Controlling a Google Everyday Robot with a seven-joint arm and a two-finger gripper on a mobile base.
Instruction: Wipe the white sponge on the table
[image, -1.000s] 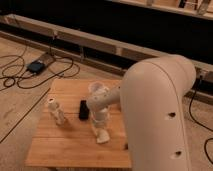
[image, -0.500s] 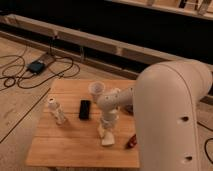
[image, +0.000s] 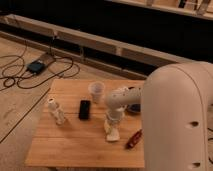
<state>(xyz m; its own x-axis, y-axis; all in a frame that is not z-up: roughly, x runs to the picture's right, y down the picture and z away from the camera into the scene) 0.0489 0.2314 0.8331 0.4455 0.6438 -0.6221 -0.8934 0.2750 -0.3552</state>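
The white sponge (image: 113, 135) is a small cream block lying on the wooden table (image: 70, 147), right of centre. My gripper (image: 112, 124) points straight down onto it from above and is opening at its top, with the sponge's lower side on the table top. My big white arm (image: 175, 115) fills the right side of the view and hides the table's right edge.
A black phone (image: 85, 109) lies left of the sponge. An upright white bottle (image: 56, 111) stands further left. A pale translucent cup (image: 96, 91) stands behind. A red object (image: 133, 139) lies just right of the sponge. Cables and a dark box (image: 36, 66) lie on the floor.
The gripper and the sponge have slid together across the table top toward the right, closer to the red object. The phone, bottle and cup have not moved.
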